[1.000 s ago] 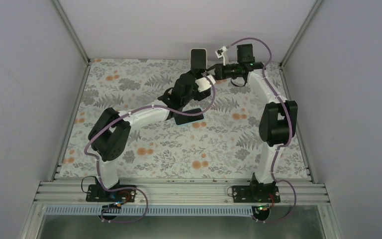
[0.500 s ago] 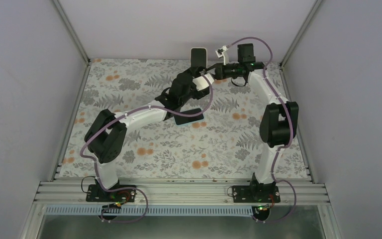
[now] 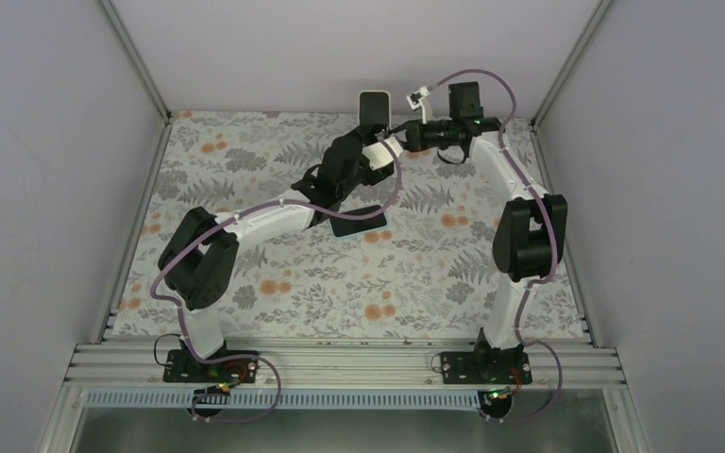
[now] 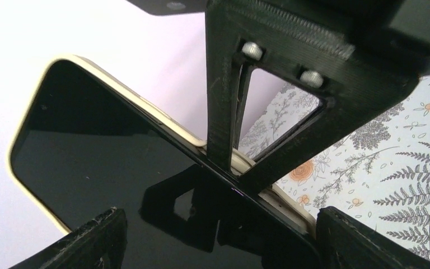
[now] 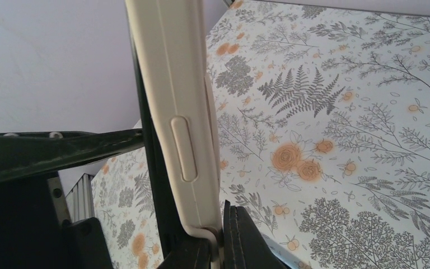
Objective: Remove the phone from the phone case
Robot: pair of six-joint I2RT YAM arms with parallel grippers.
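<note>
Phone, black-screened in its cream plastic case (image 3: 374,107), stands above your floral table (image 3: 274,293), clamped between right gripper (image 3: 398,138) fingers (image 5: 241,235); left gripper (image 3: 368,156) fingers (image 4: 224,112) are open near its screen.

Both arms raised, only the right jaws seemingly clamped shut

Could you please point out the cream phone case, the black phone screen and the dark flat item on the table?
cream phone case (image 5: 187,140), right wrist view, side edge with button.
black phone screen (image 4: 95,162), left wrist view, glass middle.
dark flat item (image 3: 359,222), top view, its centre.
</note>
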